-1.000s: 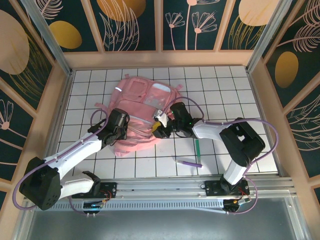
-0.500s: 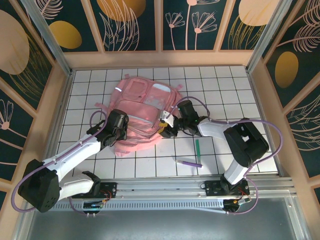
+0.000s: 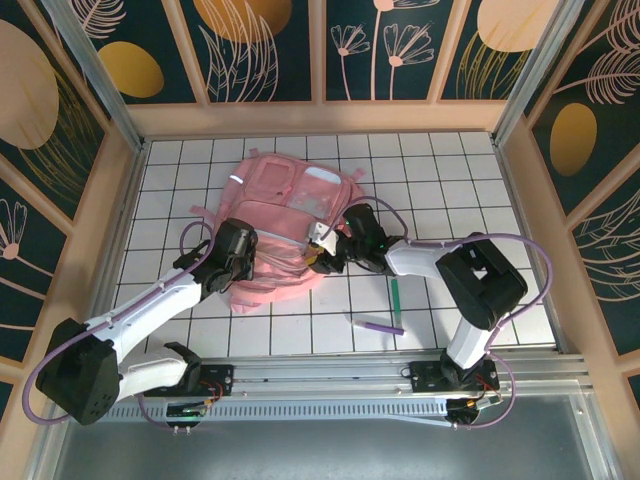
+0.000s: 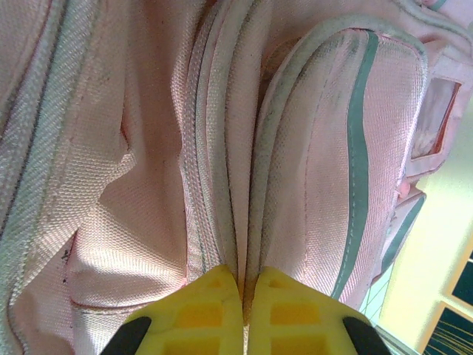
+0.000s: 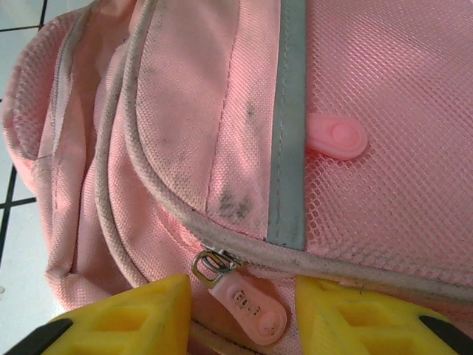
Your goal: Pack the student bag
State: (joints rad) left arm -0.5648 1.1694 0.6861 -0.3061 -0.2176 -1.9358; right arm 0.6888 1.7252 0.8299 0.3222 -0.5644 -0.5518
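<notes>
The student bag lies flat, pockets up, in the middle of the white tiled surface, with both of your arms reaching in from the near edge. Your left hand has its yellow fingers pressed together on the bag's near-left side, where two piped pink edges run straight into the nip. It looks to be pinching that fold, most likely to anchor the fabric so a zip can run against it. Your right hand is spread at the bag's near-right corner, its fingers either side of a pink rubber zip pull that hangs from a metal slider, not yet closed on it. Judged from that, opening a compartment is the step in hand. A green pen and a purple pen lie on the tiles beside the right arm, apart from the bag. The pull carries small raised marks, too fine to read; no brand or label is legible elsewhere
</notes>
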